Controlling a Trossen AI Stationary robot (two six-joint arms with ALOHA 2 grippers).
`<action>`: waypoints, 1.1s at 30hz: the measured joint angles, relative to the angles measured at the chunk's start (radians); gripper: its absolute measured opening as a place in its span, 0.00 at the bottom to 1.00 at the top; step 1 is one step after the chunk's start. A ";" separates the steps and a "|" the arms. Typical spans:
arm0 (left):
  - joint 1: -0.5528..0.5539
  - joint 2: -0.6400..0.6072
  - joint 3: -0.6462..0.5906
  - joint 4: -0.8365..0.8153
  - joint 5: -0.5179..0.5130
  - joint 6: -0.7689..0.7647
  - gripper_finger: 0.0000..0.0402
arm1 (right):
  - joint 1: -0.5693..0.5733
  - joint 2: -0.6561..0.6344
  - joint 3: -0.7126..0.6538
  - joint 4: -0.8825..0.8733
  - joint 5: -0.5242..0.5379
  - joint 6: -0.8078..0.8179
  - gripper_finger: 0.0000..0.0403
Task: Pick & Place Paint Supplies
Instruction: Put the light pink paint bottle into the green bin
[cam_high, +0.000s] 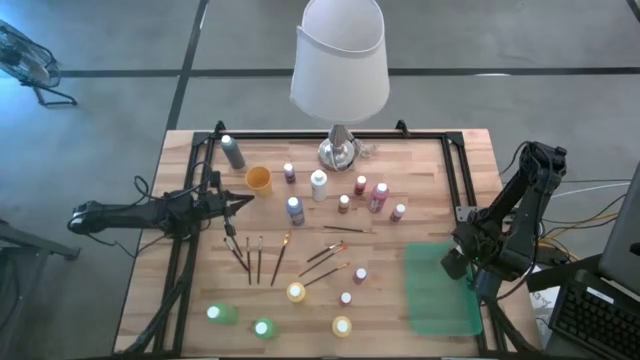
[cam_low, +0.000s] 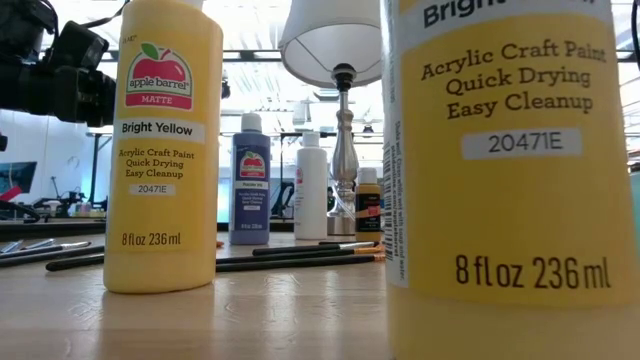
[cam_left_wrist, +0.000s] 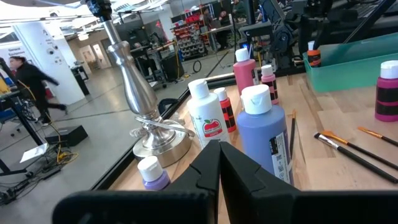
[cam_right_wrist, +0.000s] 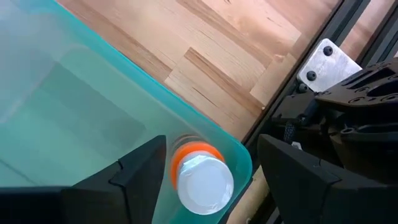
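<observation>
Small paint bottles stand upright across the wooden table (cam_high: 200, 290): purple (cam_high: 289, 173), white (cam_high: 318, 185), blue (cam_high: 295, 210), pink (cam_high: 378, 195) and yellow (cam_high: 296, 292) among them. Thin paintbrushes (cam_high: 255, 258) lie flat near the middle. An orange bottle with a white cap (cam_right_wrist: 199, 177) stands in a corner of the green tray (cam_right_wrist: 74, 106), at the table's right. My right gripper (cam_right_wrist: 212, 149) hangs open above it, pointing steeply down, a finger on either side of the cap. My left gripper (cam_left_wrist: 219, 152) is shut and level at the table's left, just short of the blue bottle (cam_left_wrist: 264, 134).
A tall lamp with a white shade (cam_high: 340, 60) stands at the far middle, its metal base (cam_left_wrist: 152, 140) close to the bottles. An orange cup (cam_high: 258, 178) and a grey bottle (cam_high: 233, 152) sit at the far left. Black frame rails (cam_high: 465, 170) border the table.
</observation>
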 joint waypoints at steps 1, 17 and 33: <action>0.000 0.000 0.000 0.000 0.000 0.000 0.03 | 0.000 0.000 0.005 0.001 0.014 0.000 0.63; -0.001 0.000 0.000 0.000 0.000 0.000 0.03 | -0.176 -0.001 0.211 -0.015 0.288 -0.275 0.54; 0.000 0.000 0.000 0.000 0.000 0.000 0.03 | -0.539 -0.103 0.224 0.078 0.282 -0.755 0.52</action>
